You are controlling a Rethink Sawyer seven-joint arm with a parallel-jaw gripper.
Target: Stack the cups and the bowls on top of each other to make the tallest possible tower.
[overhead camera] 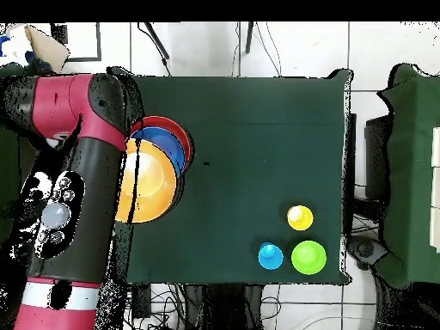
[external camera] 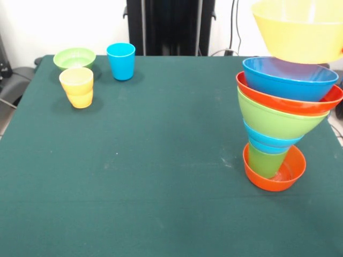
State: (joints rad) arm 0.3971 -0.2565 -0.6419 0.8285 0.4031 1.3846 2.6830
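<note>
Six pieces make the leaning tower, so the yellow bowl hovering above could topple it if set off-centre; the gripper is closed, holding the bowl.

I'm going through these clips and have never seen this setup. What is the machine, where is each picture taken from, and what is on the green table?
The machine is a red and black robot arm; only the overhead view shows it. One picture looks across the table, the other straight down.

On the green table stands a tower of nested bowls and a cup, rising from a red-orange bowl. A large yellow bowl is above it; the gripper holds it.

Apart from it sit a blue cup, a small green bowl and yellow-orange cups, one in another.
</note>
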